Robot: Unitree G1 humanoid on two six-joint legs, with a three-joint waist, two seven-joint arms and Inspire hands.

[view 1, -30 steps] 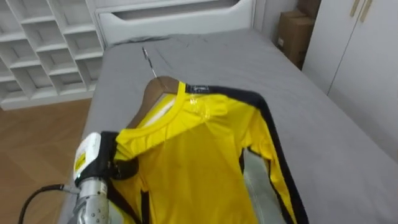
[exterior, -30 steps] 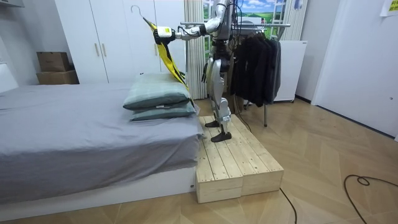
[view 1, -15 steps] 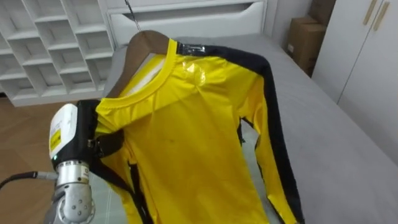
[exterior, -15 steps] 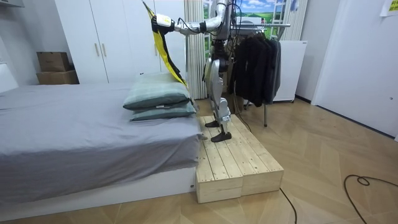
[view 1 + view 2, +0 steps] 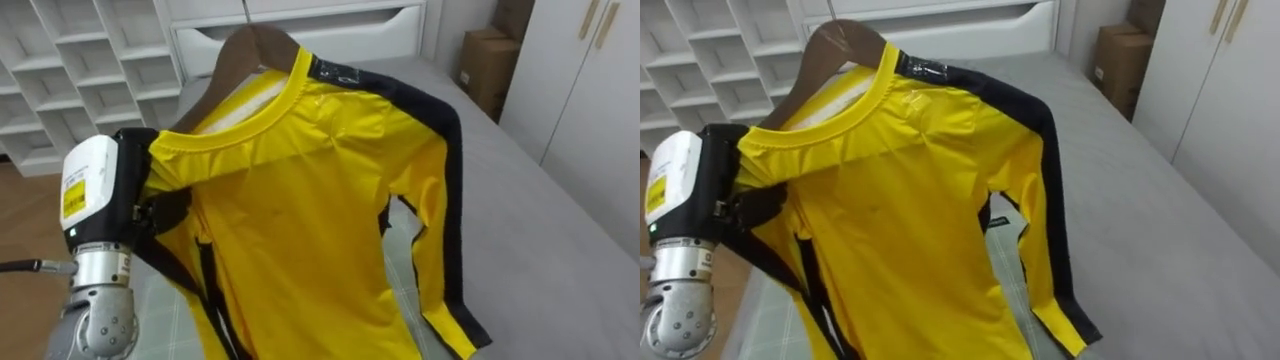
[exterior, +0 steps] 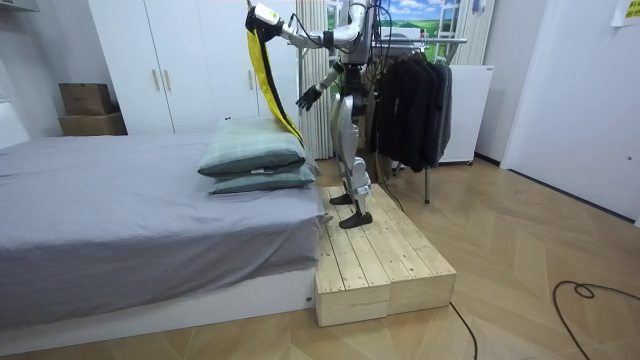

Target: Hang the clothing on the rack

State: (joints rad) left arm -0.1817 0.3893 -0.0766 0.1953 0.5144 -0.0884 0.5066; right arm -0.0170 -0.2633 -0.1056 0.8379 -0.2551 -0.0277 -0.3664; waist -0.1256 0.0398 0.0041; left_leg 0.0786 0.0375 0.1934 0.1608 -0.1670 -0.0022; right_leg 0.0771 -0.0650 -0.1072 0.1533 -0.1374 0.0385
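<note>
- Rising higher than a second ago, the yellow shirt (image 5: pixel 310 220) on its wooden hanger (image 5: pixel 250 50) is hanging high above the bed (image 5: pixel 560 230).
- My left robot hand (image 5: pixel 150 205) is carrying it, tucked under the shirt's shoulder; I cannot tell its grip.
- My right robot hand (image 6: pixel 308 97) is hanging spread, empty.
- Hanging is still waiting: the clothes rack (image 6: pixel 440 41) is standing behind me.

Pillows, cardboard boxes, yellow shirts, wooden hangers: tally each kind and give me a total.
pillows: 2
cardboard boxes: 2
yellow shirt: 1
wooden hanger: 1
Total: 6
</note>
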